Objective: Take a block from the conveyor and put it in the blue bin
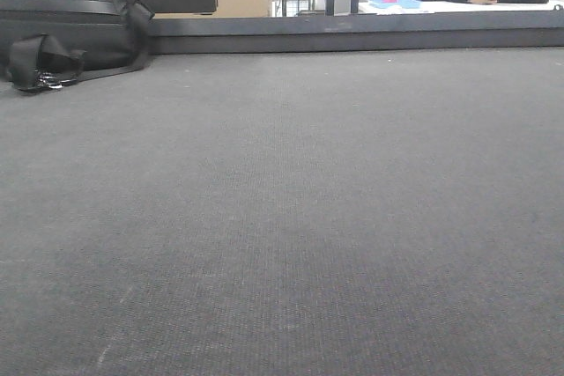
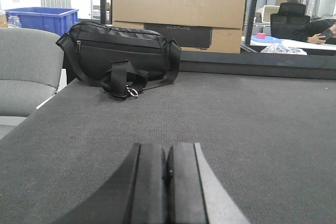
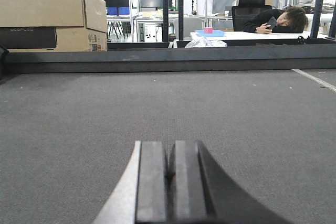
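The dark grey woven conveyor (image 1: 291,217) fills the front view, and no block shows on it in any view. A blue bin (image 2: 42,18) stands at the far left beyond the belt in the left wrist view. My left gripper (image 2: 168,148) hovers low over the belt (image 2: 236,124), its two black pads pressed together with nothing between them. Over the belt (image 3: 157,103) in the right wrist view, my right gripper (image 3: 169,145) is likewise shut and empty. Neither gripper shows in the front view.
A black strap bag (image 2: 118,56) (image 1: 62,33) lies on the belt's far left. Behind it stands a cardboard box (image 2: 178,17) (image 3: 50,19). A low dark rail (image 1: 352,33) (image 3: 168,59) runs along the far edge. A grey chair (image 2: 26,66) sits left of the belt.
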`<act>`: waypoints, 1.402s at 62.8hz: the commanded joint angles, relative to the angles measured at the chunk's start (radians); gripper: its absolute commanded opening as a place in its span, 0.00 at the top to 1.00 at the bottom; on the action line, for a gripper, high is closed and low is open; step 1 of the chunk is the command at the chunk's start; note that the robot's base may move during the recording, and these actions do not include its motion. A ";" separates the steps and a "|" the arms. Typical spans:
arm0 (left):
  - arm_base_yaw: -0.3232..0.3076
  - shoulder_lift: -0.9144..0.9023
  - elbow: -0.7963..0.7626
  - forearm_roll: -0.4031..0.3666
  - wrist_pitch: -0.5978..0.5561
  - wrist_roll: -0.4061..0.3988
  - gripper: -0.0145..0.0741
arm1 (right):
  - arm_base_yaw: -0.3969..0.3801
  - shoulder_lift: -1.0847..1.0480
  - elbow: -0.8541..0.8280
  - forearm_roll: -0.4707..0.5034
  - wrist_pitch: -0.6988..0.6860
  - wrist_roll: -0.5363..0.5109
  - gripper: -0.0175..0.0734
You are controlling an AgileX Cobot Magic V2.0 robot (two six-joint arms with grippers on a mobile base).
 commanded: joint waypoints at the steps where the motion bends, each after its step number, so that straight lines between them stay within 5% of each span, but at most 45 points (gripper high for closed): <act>1: -0.007 -0.006 -0.004 0.001 -0.022 -0.005 0.96 | 0.000 0.006 -0.001 -0.008 -0.017 -0.004 0.99; 80: -0.007 -0.006 -0.004 0.001 -0.062 -0.005 0.96 | 0.000 0.006 -0.001 -0.008 -0.087 -0.004 0.99; 88: -0.007 -0.006 -0.067 0.001 0.002 -0.005 0.96 | 0.000 0.006 -0.042 0.146 -0.074 0.006 0.99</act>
